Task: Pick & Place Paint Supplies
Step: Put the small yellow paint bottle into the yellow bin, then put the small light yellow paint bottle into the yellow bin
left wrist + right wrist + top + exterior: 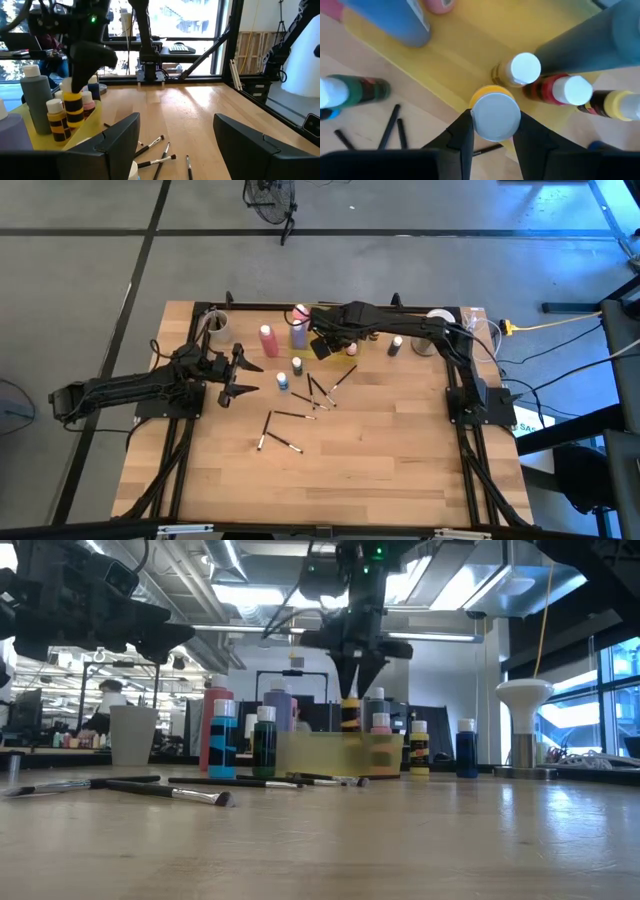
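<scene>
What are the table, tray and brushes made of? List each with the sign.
Table: wood, probably butcher-block; pale strips with grain and a low sheen.
Tray: likely plastic; translucent yellow, smooth, and the bottles show dimly through its wall in the low view.
Brushes: thin dark handles with pale tips; wood or plastic cannot be told.

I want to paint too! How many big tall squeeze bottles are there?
3. The pink bottle stands at the back of the table, the purple bottle is beside it, and the grey bottle is in the yellow tray. Others may be hidden.
</scene>
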You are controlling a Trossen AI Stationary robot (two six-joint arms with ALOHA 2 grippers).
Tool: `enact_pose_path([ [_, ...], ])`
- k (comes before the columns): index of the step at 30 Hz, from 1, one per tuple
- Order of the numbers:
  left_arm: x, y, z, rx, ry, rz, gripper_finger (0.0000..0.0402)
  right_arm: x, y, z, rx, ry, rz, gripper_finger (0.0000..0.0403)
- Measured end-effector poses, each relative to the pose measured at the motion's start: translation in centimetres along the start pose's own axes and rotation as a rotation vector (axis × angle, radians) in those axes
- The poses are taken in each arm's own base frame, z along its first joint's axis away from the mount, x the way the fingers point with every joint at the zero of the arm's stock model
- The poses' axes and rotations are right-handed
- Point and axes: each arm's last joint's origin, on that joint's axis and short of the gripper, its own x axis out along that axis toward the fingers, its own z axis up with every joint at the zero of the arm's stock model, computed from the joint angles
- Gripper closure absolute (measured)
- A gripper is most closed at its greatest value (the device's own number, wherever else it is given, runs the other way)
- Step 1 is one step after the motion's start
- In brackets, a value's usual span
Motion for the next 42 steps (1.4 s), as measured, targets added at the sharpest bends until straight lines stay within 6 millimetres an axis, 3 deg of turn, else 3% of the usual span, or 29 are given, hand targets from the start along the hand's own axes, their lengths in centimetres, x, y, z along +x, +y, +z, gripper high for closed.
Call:
enact_pose_path([
  [8, 0.0, 0.0, 0.0, 0.0, 0.0, 0.0, 0.0152, 2.0, -0.4, -0.3, 0.009, 0.046, 0.016, 0.0291],
  [15, 0.0, 0.0, 0.0, 0.0, 0.0, 0.0, 0.0153, 2.3, -0.3, -0.4, -0.009, 0.044, 0.025, 0.0287],
  [22, 0.0, 0.0, 0.0, 0.0, 0.0, -0.001, 0.0153, 2.3, -0.5, -0.7, 0.023, 0.073, 0.008, 0.0111],
  [25, 0.0, 0.0, 0.0, 0.0, 0.0, -0.001, 0.0152, 2.3, -0.5, -0.7, 0.018, 0.074, 0.01, 0.0054],
  [30, 0.0, 0.0, 0.0, 0.0, 0.0, -0.002, 0.0152, 0.9, -0.4, -0.3, -0.033, 0.111, 0.068, 0.001],
  [35, 0.0, 0.0, 0.0, 0.0, 0.0, -0.002, 0.0153, -0.9, -0.6, 0.1, -0.018, 0.119, 0.072, 0.0005],
  [42, 0.0, 0.0, 0.0, 0.0, 0.0, -0.003, 0.0153, -5.5, -2.5, 0.2, 0.042, 0.198, -0.034, 0.0004],
])
